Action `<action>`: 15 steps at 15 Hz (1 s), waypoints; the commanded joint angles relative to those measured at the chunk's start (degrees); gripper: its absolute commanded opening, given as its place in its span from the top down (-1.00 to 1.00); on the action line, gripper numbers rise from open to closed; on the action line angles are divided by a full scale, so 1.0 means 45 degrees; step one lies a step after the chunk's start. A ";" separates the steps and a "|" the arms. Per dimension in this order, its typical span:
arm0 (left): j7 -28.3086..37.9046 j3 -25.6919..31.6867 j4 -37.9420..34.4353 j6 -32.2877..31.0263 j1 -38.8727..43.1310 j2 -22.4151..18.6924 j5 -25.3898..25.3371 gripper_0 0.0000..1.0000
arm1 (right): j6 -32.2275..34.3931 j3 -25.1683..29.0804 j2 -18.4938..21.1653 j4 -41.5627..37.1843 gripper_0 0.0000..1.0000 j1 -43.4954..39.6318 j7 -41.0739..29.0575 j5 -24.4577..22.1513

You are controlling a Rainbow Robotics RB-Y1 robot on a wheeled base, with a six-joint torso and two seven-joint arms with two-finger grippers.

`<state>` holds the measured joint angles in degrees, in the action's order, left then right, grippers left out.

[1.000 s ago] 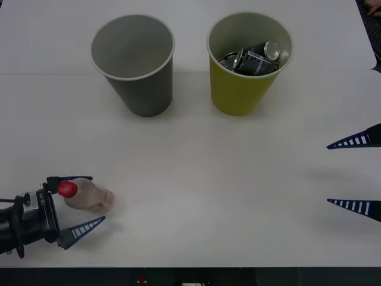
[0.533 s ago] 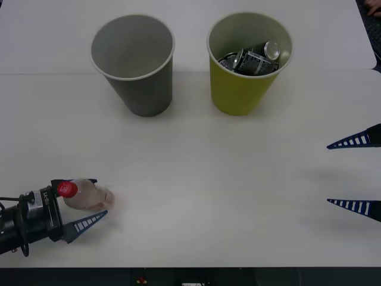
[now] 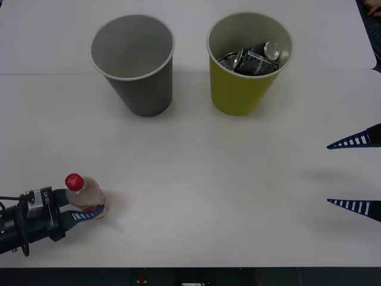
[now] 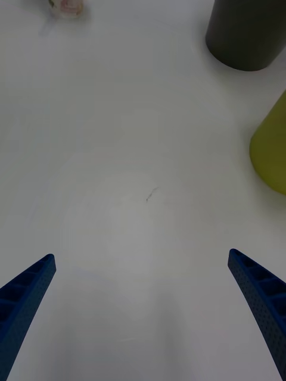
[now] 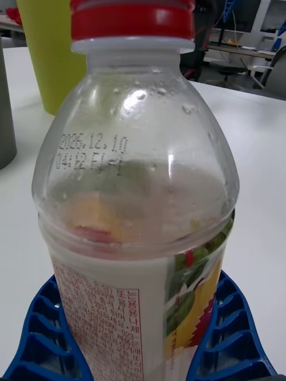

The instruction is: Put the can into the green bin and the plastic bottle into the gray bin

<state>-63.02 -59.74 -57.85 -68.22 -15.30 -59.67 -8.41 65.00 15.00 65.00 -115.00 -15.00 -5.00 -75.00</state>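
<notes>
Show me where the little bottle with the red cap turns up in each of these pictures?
Front view: the plastic bottle stands near the table's left front corner, clamped in the left gripper.
Right wrist view: its base peeks in at the far edge.
Left wrist view: the bottle looms close between the blue fingers.
Shared landmark: the green bin.

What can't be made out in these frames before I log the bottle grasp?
- Plastic bottle base: hidden by the left gripper in the front view, cut off by the edge in the left wrist view, so lifted or resting is unclear.
- Gray bin floor: shaded by its own wall in the front view.
- Green bin contents: crumpled metal, count unclear.
- Right gripper: its body is cut off by the front view's edge.
</notes>
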 commanded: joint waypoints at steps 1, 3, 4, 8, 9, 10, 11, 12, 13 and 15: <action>0.0293 0.0601 -0.0055 0.0003 0.0022 -0.0060 0.0677 1.00 | 0.0000 0.0000 0.0000 0.0000 -1.00 0.0000 0.0000 0.0000; 0.1368 0.1226 -0.0113 0.0003 0.0041 -0.0157 0.1653 1.00 | 0.0000 0.0000 0.0000 0.0000 -1.00 0.0000 0.0000 0.0000; 0.1856 0.1734 -0.0211 0.0003 0.0100 -0.0235 0.2259 1.00 | 0.0000 0.0000 0.0000 0.0000 -1.00 0.0000 0.0000 0.0000; 0.3946 0.4195 -0.0778 0.0003 0.0530 -0.0353 0.4837 1.00 | 0.0000 0.0000 0.0000 0.0000 -1.00 0.0000 0.0000 0.0000; 0.4629 0.4956 -0.1012 0.0003 0.0686 -0.0353 0.5638 1.00 | 0.0000 0.0000 0.0000 0.0000 -1.00 0.0000 0.0000 0.0000; 0.5254 0.5640 -0.1227 0.0003 0.0823 -0.0333 0.6321 1.00 | 0.0000 0.0000 0.0000 0.0000 -1.00 0.0000 0.0000 0.0000; 0.6133 0.6519 -0.1656 0.0003 0.1018 -0.0353 0.7259 1.00 | 0.0000 0.0000 0.0000 0.0000 -1.00 0.0000 0.0000 0.0000; 0.6719 0.7027 -0.1891 0.0003 0.1116 -0.0333 0.7864 1.00 | 0.0000 0.0000 0.0000 0.0000 -1.00 0.0000 0.0000 0.0000; 0.7598 0.7827 -0.2301 0.0003 0.1252 -0.0353 0.8685 1.00 | 0.0000 0.0000 0.0000 0.0000 -1.00 0.0000 0.0000 0.0000; 0.8926 0.8823 -0.2926 0.0003 0.1291 -0.0353 0.9837 1.00 | 0.0000 0.0000 0.0000 0.0000 -1.00 0.0000 0.0000 0.0000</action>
<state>-24.92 -21.53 -69.99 -68.20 -9.49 -61.25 34.01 65.00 15.00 65.00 -115.00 -15.00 -5.00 -75.00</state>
